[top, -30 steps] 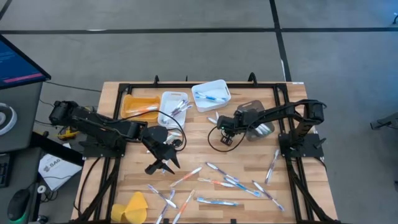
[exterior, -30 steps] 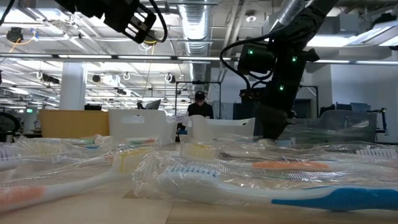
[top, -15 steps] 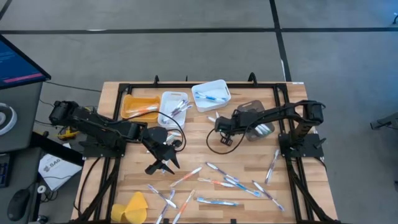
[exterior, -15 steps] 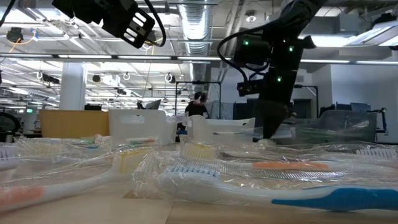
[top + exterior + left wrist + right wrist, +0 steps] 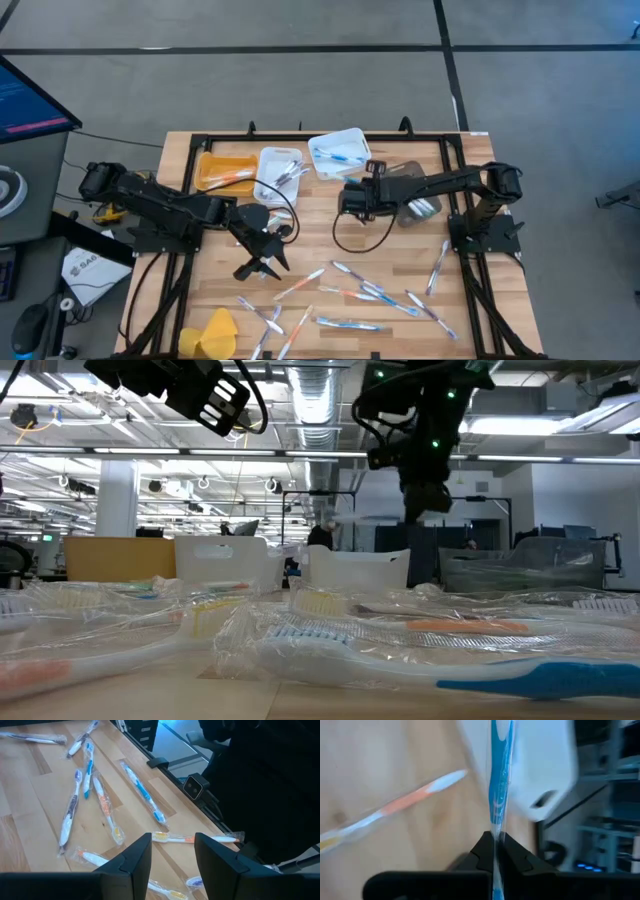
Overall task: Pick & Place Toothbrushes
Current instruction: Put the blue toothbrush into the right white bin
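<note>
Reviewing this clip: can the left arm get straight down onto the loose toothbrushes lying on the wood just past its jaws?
Probably yes. The left gripper hangs with jaws open above the table, and its wrist view shows wrapped toothbrushes lying flat with nothing over them. The right gripper is off near the bins.

1. I see a grey floor [image 5: 300,90] crossed by dark lines around the wooden table [image 5: 320,240].
2. Beyond it, I see ceiling ducts [image 5: 320,400], strip lights and a white pillar [image 5: 117,500].

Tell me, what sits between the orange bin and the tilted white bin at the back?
In the high view, another white bin holding a few toothbrushes sits between the orange bin and the tilted white bin.
</note>
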### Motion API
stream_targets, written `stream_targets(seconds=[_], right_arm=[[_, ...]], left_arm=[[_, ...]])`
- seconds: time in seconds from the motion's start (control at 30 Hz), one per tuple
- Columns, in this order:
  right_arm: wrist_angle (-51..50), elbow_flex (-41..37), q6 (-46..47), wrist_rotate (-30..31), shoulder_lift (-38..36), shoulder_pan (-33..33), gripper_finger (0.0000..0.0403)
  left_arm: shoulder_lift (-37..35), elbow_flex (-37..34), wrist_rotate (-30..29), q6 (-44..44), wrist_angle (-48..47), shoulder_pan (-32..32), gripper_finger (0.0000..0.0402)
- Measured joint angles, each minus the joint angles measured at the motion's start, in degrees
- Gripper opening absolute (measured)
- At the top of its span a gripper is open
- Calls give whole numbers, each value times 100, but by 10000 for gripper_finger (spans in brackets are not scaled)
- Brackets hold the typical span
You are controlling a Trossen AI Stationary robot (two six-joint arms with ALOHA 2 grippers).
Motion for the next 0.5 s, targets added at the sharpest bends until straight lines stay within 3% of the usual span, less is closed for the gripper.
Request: stream_targets(seconds=[0.2, 0.5], right_arm=[[-78, 473, -706, 122, -3, -661, 0], [153, 884, -1984, -957, -4, -1635, 0]], left_arm=[[0, 0, 0, 0, 0, 0, 142], [0, 0, 0, 0, -1, 0, 142]])
